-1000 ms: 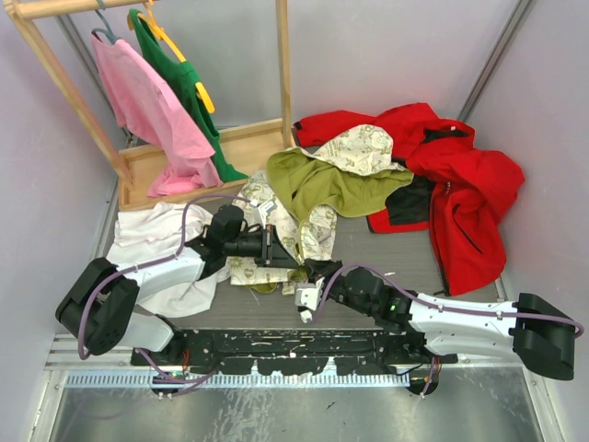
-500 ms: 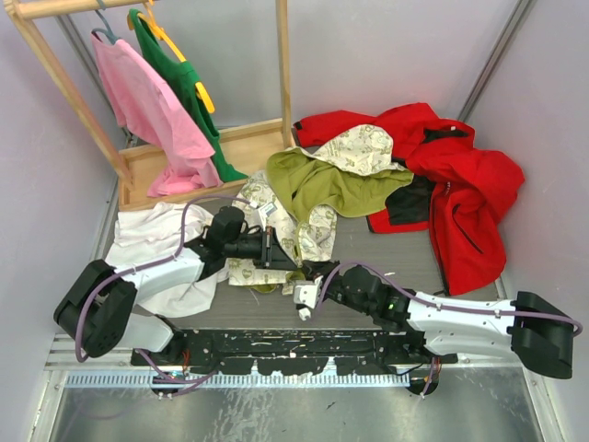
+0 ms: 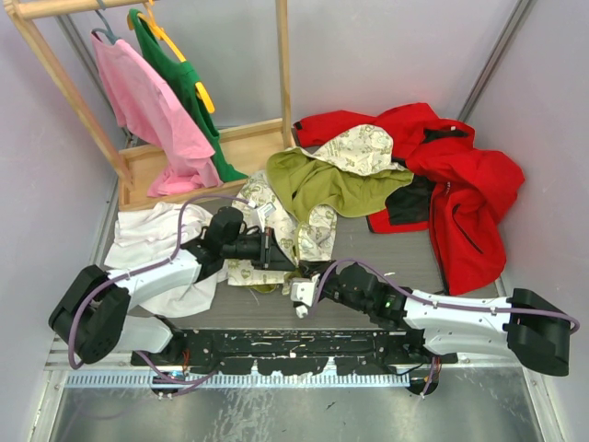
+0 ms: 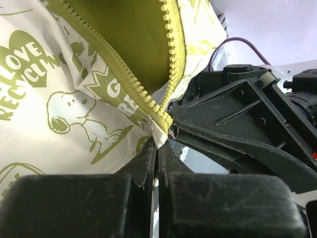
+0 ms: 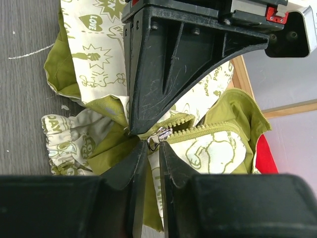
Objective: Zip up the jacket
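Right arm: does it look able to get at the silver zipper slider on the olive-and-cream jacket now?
Probably yes. The silver zipper slider sits right at the tips of the right gripper, jaws slightly parted, nothing between. The left gripper, shut on the hem of the olive-and-cream printed jacket, crowds close beside it.

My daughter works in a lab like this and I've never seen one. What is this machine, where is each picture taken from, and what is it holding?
These are two robot arms bolted to the near edge of a table. The wide picture looks down from above and behind them; each close-up comes from a camera on one wrist. On the table lie an olive and cream jacket, a red jacket and a white garment. The left claw is shut on the olive jacket's bottom end, just below its zipper. The right claw has its tips at the metal slider; whether it grips it, I cannot tell.
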You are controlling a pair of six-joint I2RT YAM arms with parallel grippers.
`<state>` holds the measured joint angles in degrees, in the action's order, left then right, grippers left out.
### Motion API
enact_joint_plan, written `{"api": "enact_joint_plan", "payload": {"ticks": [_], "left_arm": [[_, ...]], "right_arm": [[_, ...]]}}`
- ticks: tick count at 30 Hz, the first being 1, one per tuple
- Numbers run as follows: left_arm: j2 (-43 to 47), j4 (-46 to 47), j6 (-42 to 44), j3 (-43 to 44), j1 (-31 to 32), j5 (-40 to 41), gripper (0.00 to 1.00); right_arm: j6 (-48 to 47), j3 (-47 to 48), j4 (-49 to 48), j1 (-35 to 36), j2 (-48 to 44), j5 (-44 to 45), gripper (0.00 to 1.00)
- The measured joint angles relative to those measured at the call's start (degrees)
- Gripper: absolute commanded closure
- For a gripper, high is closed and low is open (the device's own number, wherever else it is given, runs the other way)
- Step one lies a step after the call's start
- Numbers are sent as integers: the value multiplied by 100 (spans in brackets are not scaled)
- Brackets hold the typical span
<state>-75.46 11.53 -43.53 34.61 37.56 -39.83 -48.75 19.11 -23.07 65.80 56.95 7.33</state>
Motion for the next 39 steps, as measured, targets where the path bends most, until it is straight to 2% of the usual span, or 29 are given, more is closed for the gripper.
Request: {"api": "enact_joint_plan", "payload": {"ticks": [17, 29, 39], "left_arm": [[37, -326, 249, 0, 120, 66, 100], [323, -669, 684, 26, 175, 195, 100], [610, -1128, 1506, 197, 304, 365, 100]], "right_arm": [[267, 96, -57, -2, -2, -13, 80], [356, 170, 247, -4, -26, -155, 64], [531, 597, 931, -278, -83, -785, 63]]}}
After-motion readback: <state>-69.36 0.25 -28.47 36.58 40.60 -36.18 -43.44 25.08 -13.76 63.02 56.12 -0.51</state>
